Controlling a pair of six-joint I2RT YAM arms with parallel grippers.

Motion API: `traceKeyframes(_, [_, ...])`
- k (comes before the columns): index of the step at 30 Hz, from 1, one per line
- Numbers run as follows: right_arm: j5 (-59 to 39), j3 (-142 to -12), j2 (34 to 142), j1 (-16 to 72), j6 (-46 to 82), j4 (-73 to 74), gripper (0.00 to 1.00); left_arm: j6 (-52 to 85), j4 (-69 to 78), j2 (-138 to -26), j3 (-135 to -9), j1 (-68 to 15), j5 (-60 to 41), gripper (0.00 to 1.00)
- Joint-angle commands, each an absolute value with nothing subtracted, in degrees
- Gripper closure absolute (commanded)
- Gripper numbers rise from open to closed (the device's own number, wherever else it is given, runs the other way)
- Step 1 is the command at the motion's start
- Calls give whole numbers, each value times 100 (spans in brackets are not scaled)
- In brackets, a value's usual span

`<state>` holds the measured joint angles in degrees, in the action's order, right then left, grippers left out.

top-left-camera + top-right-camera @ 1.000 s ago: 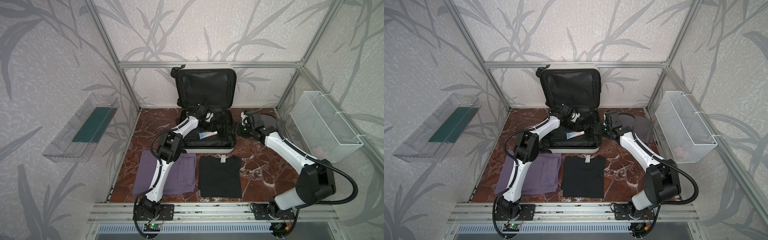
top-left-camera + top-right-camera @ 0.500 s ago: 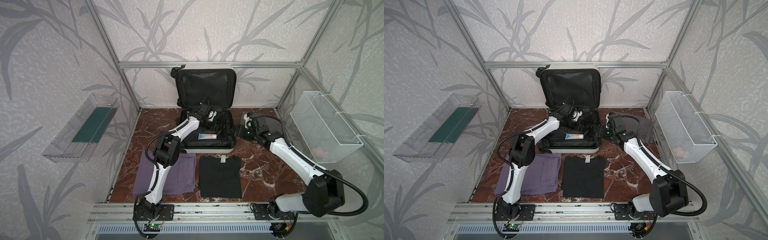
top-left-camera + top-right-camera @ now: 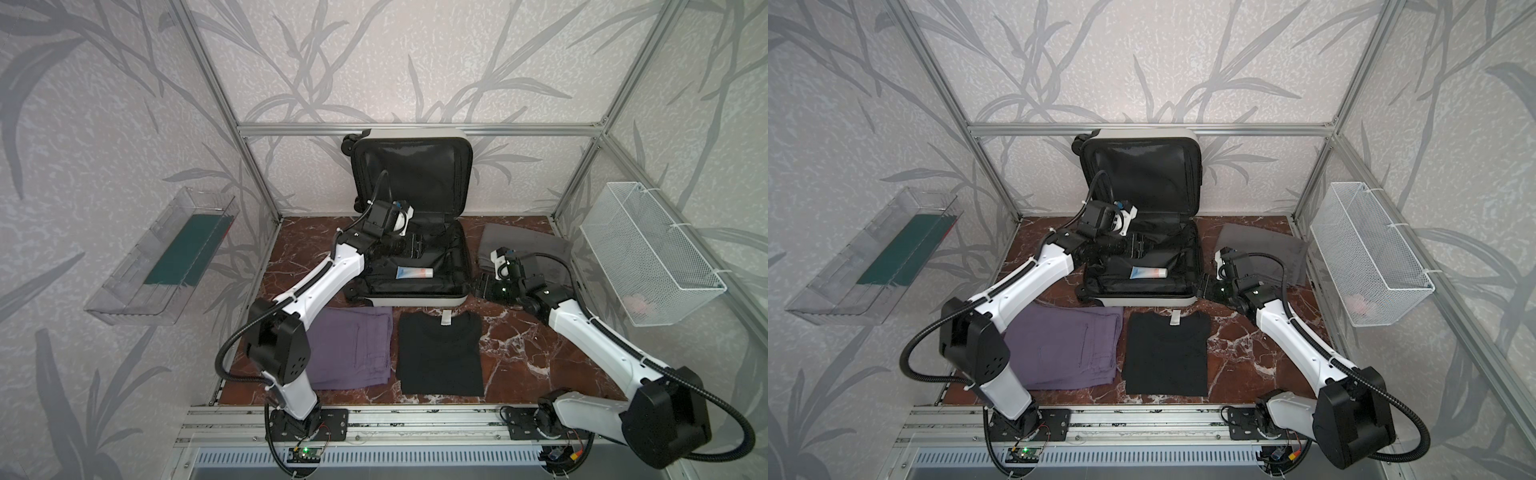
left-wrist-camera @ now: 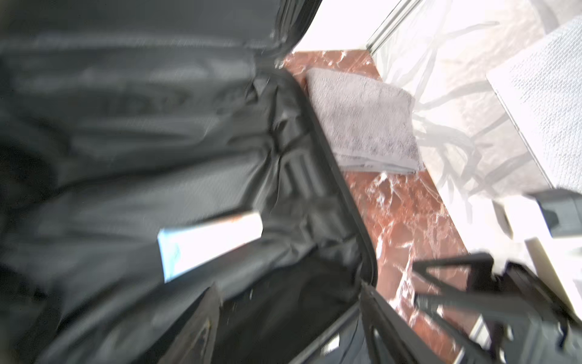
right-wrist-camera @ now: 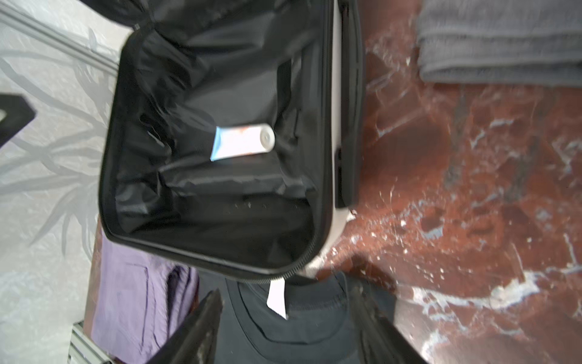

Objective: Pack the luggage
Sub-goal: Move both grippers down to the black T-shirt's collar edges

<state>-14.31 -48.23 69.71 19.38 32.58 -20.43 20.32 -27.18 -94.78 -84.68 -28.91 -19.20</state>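
The luggage [image 3: 415,300] [image 3: 1142,300] lies open at the back, its black-lined lid leaning on the wall. A white, blue and pink tube [image 3: 413,272] [image 3: 1147,272] [image 4: 211,239] [image 5: 244,141] rests in the base. My left gripper [image 3: 409,249] [image 3: 1136,245] [image 4: 289,302] hovers open and empty over the base's back left part, just behind the tube. My right gripper [image 3: 482,286] [image 3: 1204,286] [image 5: 285,299] is open and empty beside the base's right front corner, above the collar of a black T-shirt [image 3: 440,353] [image 5: 299,331].
A folded purple garment [image 3: 353,353] [image 5: 132,299] lies left of the T-shirt, in front of the luggage. A folded grey towel [image 3: 523,245] [image 4: 362,123] [image 5: 504,41] lies right of the luggage. A white wire basket [image 3: 648,257] hangs on the right wall, a clear bin [image 3: 158,257] on the left.
My right gripper has drawn back toward the front along the luggage's right side, its elbow swinging out to the right. The left arm's elbow has moved down and left. The tube has turned and settled level.
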Motion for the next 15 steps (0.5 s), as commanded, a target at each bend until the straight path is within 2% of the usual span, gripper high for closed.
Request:
traceKeyframes(1, [-1633, -4443, 6716, 1911, 3025, -2297, 34, 2263, -2751, -8821, -7390, -2915, -1922, 27])
traceKeyframes(6, [-1738, -3674, 6247, 1925, 2966, -2432, 34, 2980, -1964, -7984, -5675, -3137, -2258, 27])
traceKeyframes(15, [-1984, -2740, 5772, 1934, 3207, -2171, 34, 3763, -1070, -8039, -4681, -3907, -1872, 30])
